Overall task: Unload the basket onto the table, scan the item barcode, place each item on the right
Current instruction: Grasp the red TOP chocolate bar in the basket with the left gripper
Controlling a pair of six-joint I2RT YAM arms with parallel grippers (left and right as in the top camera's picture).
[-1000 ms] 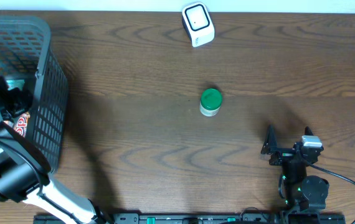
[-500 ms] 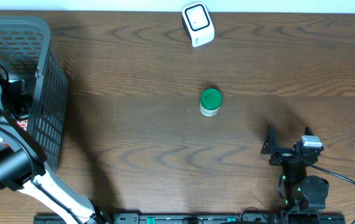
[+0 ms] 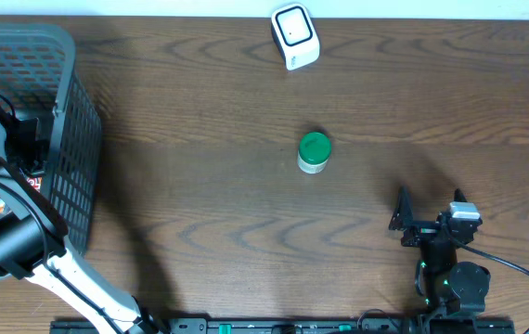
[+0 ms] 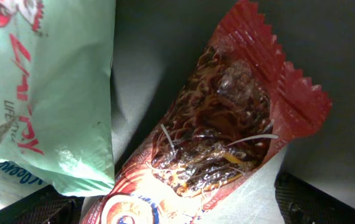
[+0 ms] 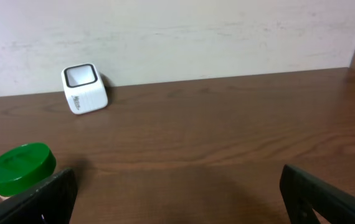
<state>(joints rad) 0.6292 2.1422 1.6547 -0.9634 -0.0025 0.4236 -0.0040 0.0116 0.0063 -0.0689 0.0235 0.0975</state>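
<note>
Basket holds left claw, spread wide over red snack packet

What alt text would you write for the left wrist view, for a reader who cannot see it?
A red snack packet with a crimped end lies diagonally across the frame, close below the camera. A pale green packet with red lettering sits at its left, both on a dark grey surface.
</note>
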